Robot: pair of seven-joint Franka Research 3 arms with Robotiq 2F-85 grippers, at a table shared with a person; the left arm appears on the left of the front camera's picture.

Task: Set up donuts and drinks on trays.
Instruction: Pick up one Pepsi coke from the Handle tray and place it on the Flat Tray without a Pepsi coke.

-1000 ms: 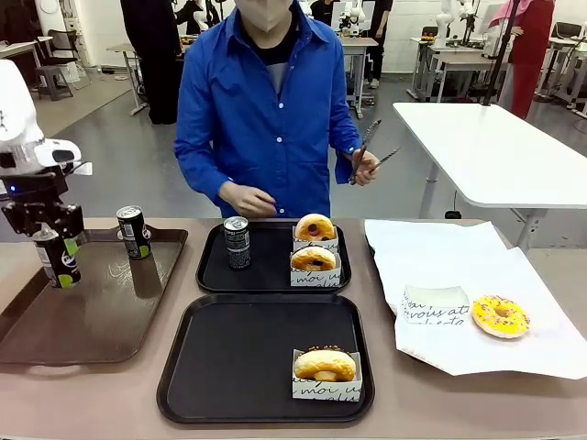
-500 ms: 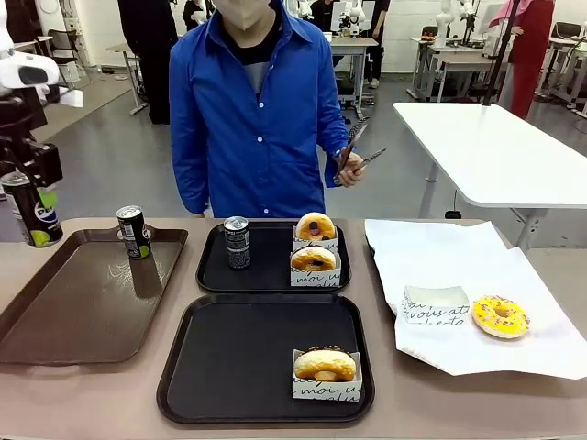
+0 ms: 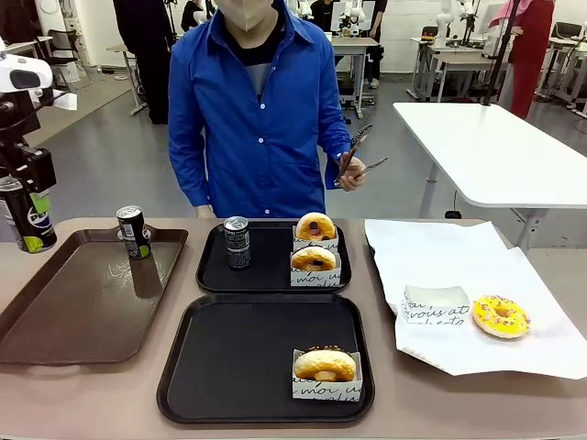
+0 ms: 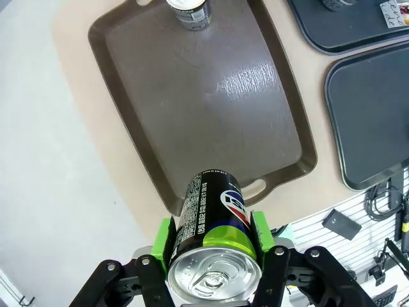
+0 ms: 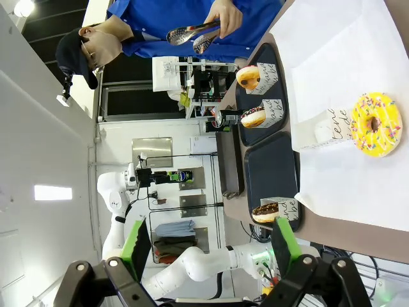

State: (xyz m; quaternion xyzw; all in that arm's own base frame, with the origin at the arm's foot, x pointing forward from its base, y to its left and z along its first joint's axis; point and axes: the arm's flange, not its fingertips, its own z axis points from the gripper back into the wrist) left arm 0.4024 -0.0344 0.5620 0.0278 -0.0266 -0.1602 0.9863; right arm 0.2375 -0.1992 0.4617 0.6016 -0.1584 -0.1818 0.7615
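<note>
L gripper (image 3: 27, 203): we see it closed on a Pepsi can (image 3: 28, 217). In the L wrist view the green pads (image 4: 167, 240) press both sides of the can's body, silver top toward the cam.
Held can, pos.: upright and lifted clear of the table, at the far-left edge of the front view, up and left of the brown tray (image 3: 83, 312). In the L wrist view the tray lies below and beyond it.
R gripper (image 5: 211, 242): jaws wide apart, nothing between the pads. We see table and trays well beyond it.
Brown tray: one can (image 3: 134, 231) stands upright at its far end.
Far black tray (image 3: 271, 266): one can (image 3: 238, 242) upright at left. To the right are 2 sleeved donuts, a light-glazed one (image 3: 315, 226) behind a choc. one (image 3: 314, 259), just beside each other.
Near black tray (image 3: 238, 357): one golden donut w/ choc. top (image 3: 325, 364) in its sleeve, at the near-right corner. We see the rest of the surface bare.
White paper (image 3: 459, 266): on the table right of the trays. It carries a yellow sprinkled donut (image 3: 501, 316) w/o sleeve and, just beside it on the left, an empty sleeve (image 3: 437, 304).
Person: stands at the far side in a blue shirt. One hand (image 3: 351, 174) holds metal tongs (image 3: 359, 151) at chest height, apart from the table.
</note>
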